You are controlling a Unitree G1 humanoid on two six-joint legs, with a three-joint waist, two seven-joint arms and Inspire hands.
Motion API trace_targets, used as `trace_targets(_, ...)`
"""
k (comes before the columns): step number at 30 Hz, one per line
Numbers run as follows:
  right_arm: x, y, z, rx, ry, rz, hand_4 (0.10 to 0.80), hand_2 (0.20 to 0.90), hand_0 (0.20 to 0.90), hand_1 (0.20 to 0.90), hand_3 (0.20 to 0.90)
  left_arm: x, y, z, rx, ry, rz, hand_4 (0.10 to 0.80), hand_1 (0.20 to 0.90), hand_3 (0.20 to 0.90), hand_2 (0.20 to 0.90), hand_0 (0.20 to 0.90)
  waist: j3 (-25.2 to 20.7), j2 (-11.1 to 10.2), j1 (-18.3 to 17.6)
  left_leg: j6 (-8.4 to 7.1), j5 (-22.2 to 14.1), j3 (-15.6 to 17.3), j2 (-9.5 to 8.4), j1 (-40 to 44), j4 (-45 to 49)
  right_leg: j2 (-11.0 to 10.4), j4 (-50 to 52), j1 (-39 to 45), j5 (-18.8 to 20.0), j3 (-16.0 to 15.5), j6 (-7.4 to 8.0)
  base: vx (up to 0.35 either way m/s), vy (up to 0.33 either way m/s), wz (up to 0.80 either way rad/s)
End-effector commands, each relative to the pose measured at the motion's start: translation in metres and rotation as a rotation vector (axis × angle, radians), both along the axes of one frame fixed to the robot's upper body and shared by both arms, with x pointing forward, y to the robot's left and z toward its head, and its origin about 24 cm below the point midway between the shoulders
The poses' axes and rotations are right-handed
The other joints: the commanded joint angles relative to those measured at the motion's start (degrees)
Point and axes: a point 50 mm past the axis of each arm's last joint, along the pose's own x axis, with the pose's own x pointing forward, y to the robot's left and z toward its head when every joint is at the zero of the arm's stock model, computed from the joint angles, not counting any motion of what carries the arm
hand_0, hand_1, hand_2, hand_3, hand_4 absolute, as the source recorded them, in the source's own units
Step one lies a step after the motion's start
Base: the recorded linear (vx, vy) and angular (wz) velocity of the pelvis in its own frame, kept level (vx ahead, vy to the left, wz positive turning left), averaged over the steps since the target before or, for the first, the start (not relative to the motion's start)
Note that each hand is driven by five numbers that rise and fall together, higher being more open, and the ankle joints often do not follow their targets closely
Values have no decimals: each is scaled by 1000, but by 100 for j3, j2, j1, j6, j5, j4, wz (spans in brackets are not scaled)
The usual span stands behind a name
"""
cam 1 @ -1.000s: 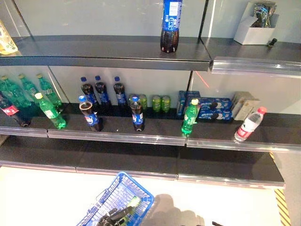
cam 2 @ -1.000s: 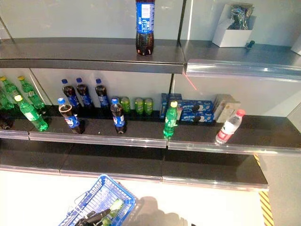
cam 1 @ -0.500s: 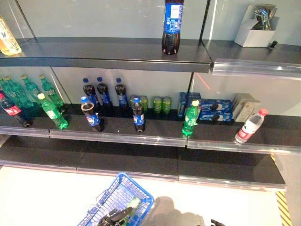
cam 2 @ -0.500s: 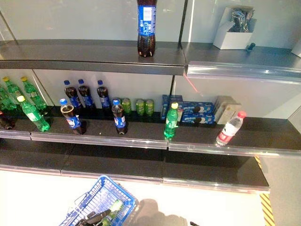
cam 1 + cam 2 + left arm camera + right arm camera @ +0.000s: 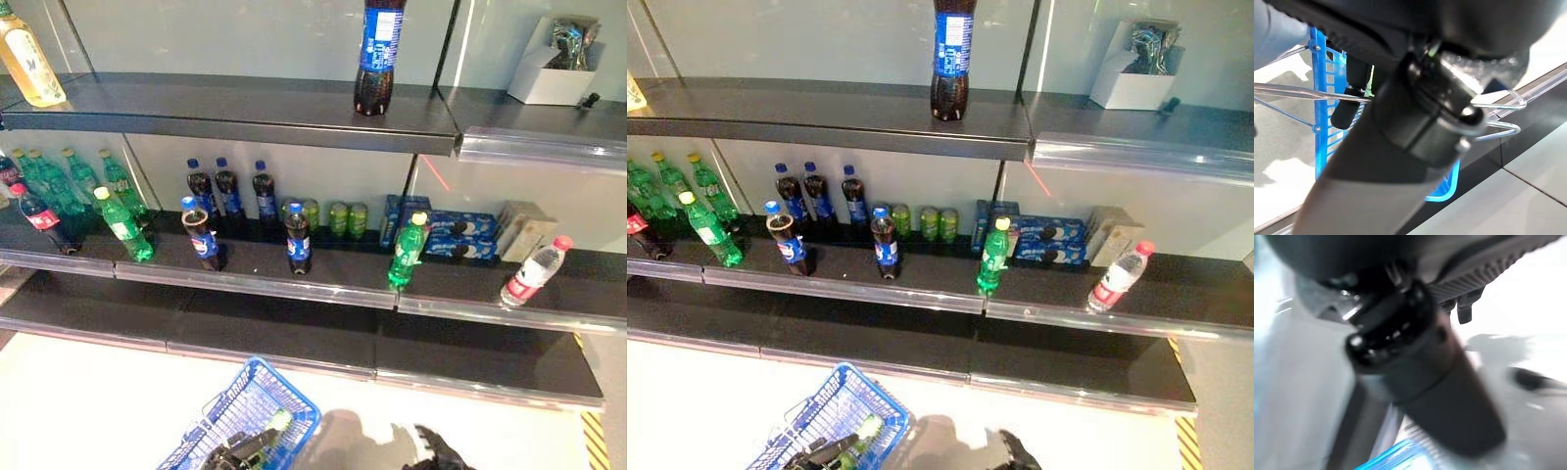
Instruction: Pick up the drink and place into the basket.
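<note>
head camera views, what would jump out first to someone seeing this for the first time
The middle shelf crowded with green and dark soda bottles draws the eye first, then a lone tall cola bottle standing on the top shelf. Low down, the left hand holds a blue basket with a green bottle inside.

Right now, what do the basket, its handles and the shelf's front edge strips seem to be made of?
The basket looks like moulded blue plastic: a uniform, matte grid of thin ribs. Its handles appear to be bare metal wire, thin, silvery and shiny, and the left hand is curled round them. The shelf edge strips look like clear glossy plastic, since they catch pale glare and the dark shelf shows through.
</note>
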Motion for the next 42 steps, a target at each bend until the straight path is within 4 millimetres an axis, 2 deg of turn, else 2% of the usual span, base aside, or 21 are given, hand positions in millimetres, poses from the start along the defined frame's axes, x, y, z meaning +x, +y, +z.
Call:
trace_targets(1, 96, 22, 99, 101, -490, 124, 800, 900, 900, 900, 900, 5, 33, 10, 127, -28, -69, 100, 300, 200, 300, 300, 396, -381, 118, 281, -67, -26, -1, 22, -1, -377, 27, 87, 170, 79, 98, 7, -7, 5)
trace_targets(2, 103, 23, 127, 121, -601, 150, 800, 900, 900, 900, 900, 1, 34, 9, 124, -30, -57, 100, 300, 200, 300, 300, 381, -380, 86, 286, -75, -10, 3, 29, -1, -368, 27, 82, 157, 99, 98, 0, 0, 0)
trace_targets(4, 111, 19, 169, 156, -794, 149, 800, 900, 900, 900, 900, -5, 32, 8, 118, -39, -35, 100, 300, 200, 300, 300, 361, -366, 34, 290, -85, 41, 23, 58, -1, -360, 27, 84, 136, 120, 101, 14, 8, 2)
trace_targets(5, 111, 18, 175, 174, -828, 141, 800, 900, 900, 900, 900, -5, 32, 8, 116, -41, -32, 100, 300, 200, 300, 300, 360, -360, 31, 290, -89, 51, 28, 69, -1, -359, 27, 90, 131, 120, 102, 60, 29, 3)
trace_targets(6, 112, 12, 206, 217, -975, 120, 800, 900, 900, 900, 900, -9, 29, 7, 109, -42, -18, 100, 300, 200, 300, 300, 338, -347, -8, 279, -100, 111, 41, 103, -1, -360, 27, 105, 109, 114, 108, 69, 32, 2)
trace_targets(9, 112, -1, 247, 259, -1211, 4, 800, 900, 900, 900, 900, -13, 21, 5, 100, -25, 1, 100, 300, 200, 300, 300, 331, -299, -39, 281, -119, 177, 48, 208, -1, -349, 148, 122, 11, 103, 85, 96, 53, 2)
trace_targets(13, 117, -16, 268, 279, -1344, -141, 800, 900, 900, 900, 900, -22, 20, 3, 99, 3, 12, 100, 300, 200, 300, 300, 393, -256, 30, 286, -236, 147, 43, 151, 340, -344, 552, 40, -203, 65, -12, 99, 39, -1)
trace_targets(18, 125, -28, 279, 257, -1437, -304, 800, 900, 900, 900, 900, -25, 20, 2, 107, 10, 3, 100, 300, 200, 300, 300, 596, -220, 160, 264, -387, -28, 16, -231, 981, -346, 1058, -226, -396, 24, -118, 40, 18, -2)
trace_targets(22, 135, -26, 290, 265, -1533, -393, 800, 900, 900, 900, 900, -6, 16, 5, 106, -27, -7, 100, 300, 200, 300, 300, 881, -163, 224, 268, -456, -190, -61, -744, 1442, -349, 1440, -631, -499, 35, -198, -99, 33, 6)
trace_targets(23, 144, -17, 299, 262, -1595, -420, 800, 900, 900, 900, 900, 15, 14, 10, 103, -76, -8, 100, 300, 200, 300, 300, 1167, -115, 259, 287, -450, -298, -135, -1042, 1617, -360, 1614, -880, -537, 50, -239, -190, 51, 10)
trace_targets(24, 145, -16, 301, 262, -1603, -423, 800, 900, 900, 900, 900, 17, 14, 11, 103, -83, -8, 100, 300, 200, 300, 300, 1202, -112, 260, 290, -451, -312, -144, -1090, 1650, -363, 1643, -922, -541, 51, -243, -277, 49, 11)
trace_targets(26, 154, -5, 312, 292, -1647, -452, 800, 900, 900, 900, 900, 43, 12, 19, 102, -158, -2, 100, 300, 200, 300, 300, 1553, -88, 275, 319, -450, -426, -238, -1526, 1927, -388, 1906, -1325, -551, 90, -275, -240, 22, 11)
trace_targets(29, 164, 4, 320, 353, -1644, -474, 800, 900, 900, 900, 900, 66, 7, 27, 100, -226, -7, 100, 300, 200, 300, 300, 1850, -49, 297, 345, -436, -520, -330, -1895, 2145, -425, 2092, -1651, -525, 79, -303, -159, 20, 11)
trace_targets(31, 167, 5, 324, 371, -1655, -484, 800, 900, 900, 900, 900, 72, 5, 30, 98, -250, -8, 100, 300, 200, 300, 300, 1952, -25, 306, 358, -429, -554, -366, -2026, 2209, -435, 2164, -1776, -521, 86, -307, -146, 27, 6)
trace_targets(32, 172, 8, 333, 402, -1683, -508, 800, 900, 900, 900, 900, 86, 1, 37, 93, -295, -10, 100, 300, 200, 300, 300, 2148, 27, 319, 387, -401, -582, -417, -2269, 2310, -453, 2303, -2030, -511, 79, -313, -227, 47, 7)
trace_targets(37, 181, 12, 364, 490, -1739, -533, 800, 900, 900, 900, 900, 111, -10, 50, 75, -388, -18, 100, 300, 200, 300, 300, 2543, 201, 335, 455, -240, -601, -539, -2760, 2356, -462, 2511, -2584, -439, 125, -337, -160, 51, 1)
trace_targets(42, 184, 18, 395, 529, -1786, -521, 800, 900, 900, 900, 900, 123, -13, 57, 58, -422, -21, 100, 300, 200, 300, 300, 2774, 330, 345, 488, -121, -532, -592, -3001, 2317, -453, 2585, -2884, -383, 187, -352, -85, 56, -4)
